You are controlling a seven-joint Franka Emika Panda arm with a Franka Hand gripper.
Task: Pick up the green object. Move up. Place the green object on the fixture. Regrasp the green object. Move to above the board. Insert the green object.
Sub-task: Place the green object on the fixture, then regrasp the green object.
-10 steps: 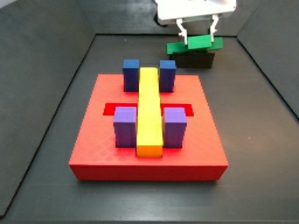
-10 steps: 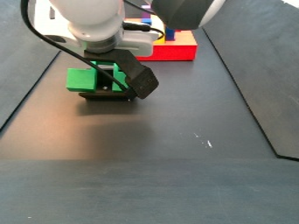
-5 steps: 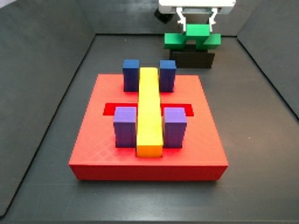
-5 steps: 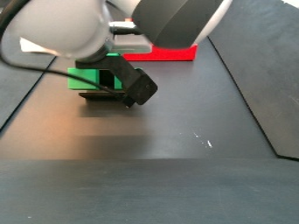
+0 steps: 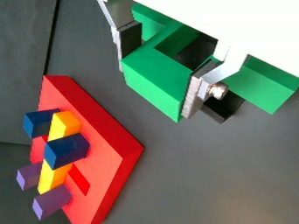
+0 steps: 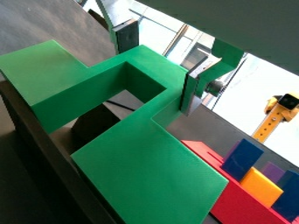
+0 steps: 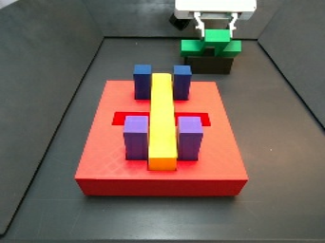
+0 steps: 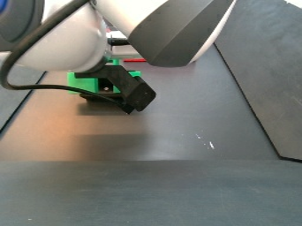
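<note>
At the floor's far edge, the tool (image 7: pixel 218 28) has its silver fingers (image 5: pixel 208 83) closed across the bright green U-shaped plastic piece (image 5: pixel 176 70), which rests on the small black glossy fixture (image 7: pixel 210 63), likely for regrasping before insertion into the red slotted board (image 7: pixel 114 161)

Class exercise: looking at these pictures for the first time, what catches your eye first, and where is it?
The bright green object sits on the black fixture at the floor's far end, with the gripper at it from above. Nearer the camera lies the red board, its long yellow bar between blue and purple blocks.
</note>
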